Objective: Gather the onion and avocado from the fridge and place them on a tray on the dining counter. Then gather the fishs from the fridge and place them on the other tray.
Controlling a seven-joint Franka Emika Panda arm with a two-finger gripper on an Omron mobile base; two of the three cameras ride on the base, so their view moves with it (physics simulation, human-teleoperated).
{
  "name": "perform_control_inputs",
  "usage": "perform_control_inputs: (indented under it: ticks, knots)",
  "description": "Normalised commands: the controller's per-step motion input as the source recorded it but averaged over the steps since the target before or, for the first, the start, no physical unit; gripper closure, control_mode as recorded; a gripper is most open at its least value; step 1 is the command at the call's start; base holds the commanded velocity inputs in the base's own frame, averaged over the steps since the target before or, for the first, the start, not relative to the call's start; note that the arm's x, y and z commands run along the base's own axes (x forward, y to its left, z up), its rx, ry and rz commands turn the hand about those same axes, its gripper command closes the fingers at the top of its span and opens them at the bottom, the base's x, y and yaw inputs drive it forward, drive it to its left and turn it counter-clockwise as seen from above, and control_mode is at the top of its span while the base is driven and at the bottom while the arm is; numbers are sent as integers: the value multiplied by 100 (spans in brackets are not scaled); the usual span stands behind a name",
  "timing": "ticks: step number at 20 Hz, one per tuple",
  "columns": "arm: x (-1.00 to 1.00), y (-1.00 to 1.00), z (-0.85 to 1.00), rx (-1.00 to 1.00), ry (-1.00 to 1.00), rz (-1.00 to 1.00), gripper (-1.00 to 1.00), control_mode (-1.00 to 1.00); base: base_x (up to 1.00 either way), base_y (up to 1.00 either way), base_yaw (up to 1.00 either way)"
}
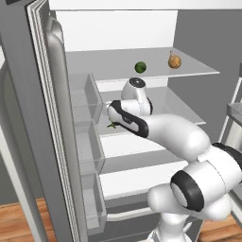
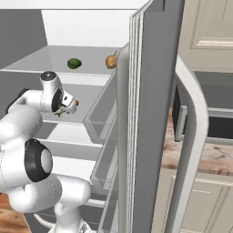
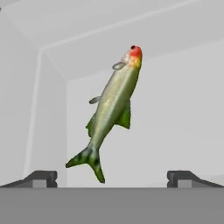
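Note:
The fridge (image 1: 28, 118) stands open. On its upper shelf lie the green avocado (image 1: 140, 67) (image 2: 74, 63) and the golden-brown onion (image 1: 174, 61) (image 2: 111, 61). My arm reaches in over the middle shelf. A silvery-green fish (image 3: 111, 109) with a red head lies on that shelf just ahead of my gripper (image 3: 112, 177), its tail nearest the fingertips. The gripper is open and holds nothing. From the base, the fish's tail (image 1: 112, 125) pokes out beside the hand, and the gripper (image 2: 69, 107) points toward the fridge's back wall. The trays are out of view.
Clear door bins (image 1: 87, 142) line the left door close beside my arm. The right door (image 2: 150, 113), with its long pale handle (image 2: 193, 136), stands edge-on at my right. Beyond it are cream cabinets and a brown marbled counter top (image 2: 211, 157).

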Motion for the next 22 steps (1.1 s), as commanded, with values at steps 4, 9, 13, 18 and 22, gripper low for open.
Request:
perform_control_inputs:
  ticks: [4,9,13,18,22]
  knots:
    - [45,10,-17,0,3,0,-100,-100,0,0,0]
    - [27,5,-32,0,2,0,-100,-100,0,0,0]
    - [25,4,-26,0,0,0,-100,-100,0,0,0]
    - [24,6,-1,0,0,0,-100,-100,0,0,0]
    - [22,13,-10,0,2,0,-100,-100,0,0,0]
